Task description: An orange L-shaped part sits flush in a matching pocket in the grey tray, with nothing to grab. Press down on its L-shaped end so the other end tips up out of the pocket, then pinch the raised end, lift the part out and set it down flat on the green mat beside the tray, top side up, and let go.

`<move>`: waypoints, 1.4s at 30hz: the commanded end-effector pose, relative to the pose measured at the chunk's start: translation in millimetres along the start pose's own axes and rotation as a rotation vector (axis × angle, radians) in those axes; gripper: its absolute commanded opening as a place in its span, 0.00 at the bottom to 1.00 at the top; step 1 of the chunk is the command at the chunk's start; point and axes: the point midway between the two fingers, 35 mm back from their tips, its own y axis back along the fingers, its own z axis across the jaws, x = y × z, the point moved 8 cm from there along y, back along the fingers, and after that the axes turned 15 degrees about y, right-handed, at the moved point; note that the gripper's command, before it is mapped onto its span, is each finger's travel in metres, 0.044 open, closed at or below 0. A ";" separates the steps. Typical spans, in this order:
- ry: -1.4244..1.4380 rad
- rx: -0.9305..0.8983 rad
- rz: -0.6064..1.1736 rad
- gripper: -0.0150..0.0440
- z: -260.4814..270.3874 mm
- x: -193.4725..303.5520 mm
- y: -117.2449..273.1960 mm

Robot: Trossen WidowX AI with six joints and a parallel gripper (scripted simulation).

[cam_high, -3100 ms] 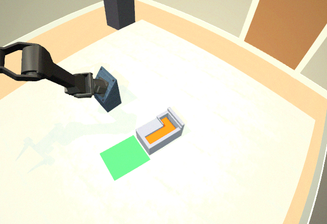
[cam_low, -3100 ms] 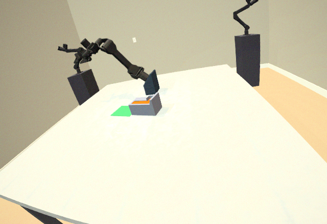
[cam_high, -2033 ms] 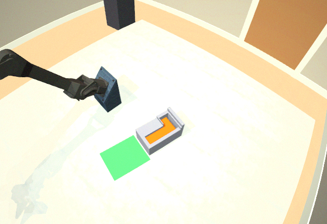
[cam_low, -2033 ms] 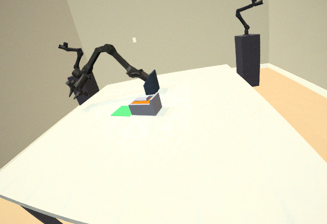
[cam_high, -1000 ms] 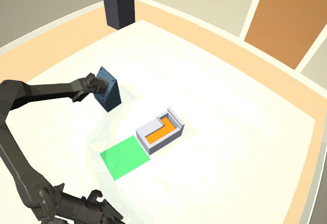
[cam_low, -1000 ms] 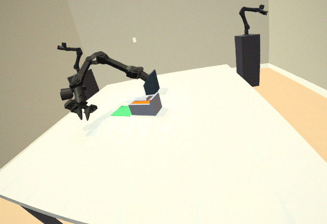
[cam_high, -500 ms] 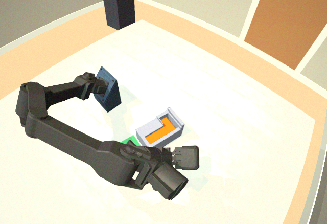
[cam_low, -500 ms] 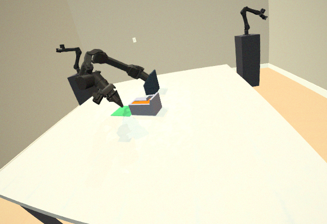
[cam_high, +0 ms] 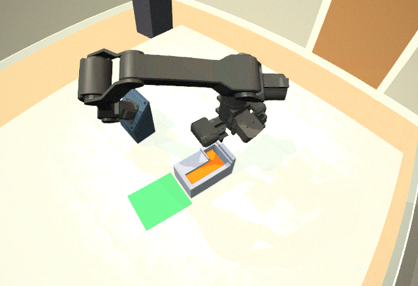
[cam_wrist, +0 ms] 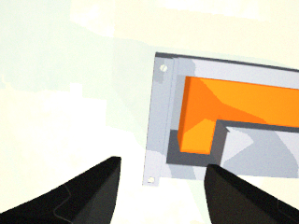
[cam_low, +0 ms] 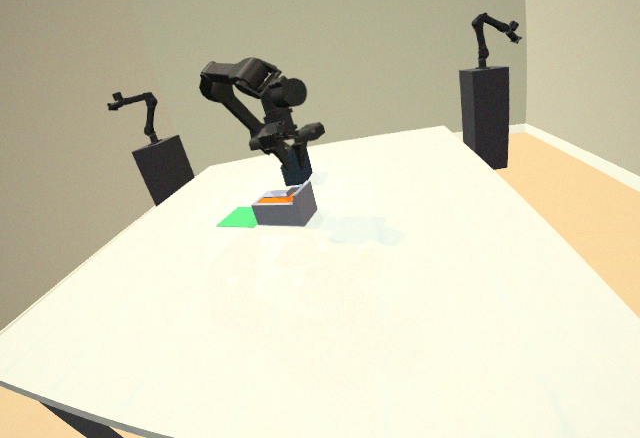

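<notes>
The orange L-shaped part (cam_high: 202,172) (cam_low: 273,199) (cam_wrist: 252,100) lies flat in the pocket of the grey tray (cam_high: 191,164) (cam_low: 281,214) (cam_wrist: 152,117). Its short L foot is at the tray end with the raised wall, away from the mat. In the wrist view its other end runs out of frame at the right. The green mat (cam_high: 158,202) (cam_low: 237,217) lies beside the tray's opposite end. My gripper (cam_high: 228,136) (cam_low: 294,165) (cam_wrist: 163,170) points down above the tray near the L-shaped end. Its fingers are apart, with nothing between them, and touch nothing.
The arm's dark blue base block (cam_high: 143,124) (cam_low: 297,175) stands behind the tray, with the arm arching over from it. Two more small arms stand on dark pedestals (cam_low: 165,169) (cam_low: 485,118) beyond the table edges.
</notes>
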 end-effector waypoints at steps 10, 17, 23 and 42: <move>0.010 0.041 -0.018 0.56 1.6 -2.2 -53.6; 0.010 0.043 -0.018 0.56 -0.1 -0.9 -72.1; 0.010 0.043 -0.018 0.56 -0.2 -1.1 -76.1; 0.010 0.044 -0.018 0.56 -1.8 -1.5 -107.2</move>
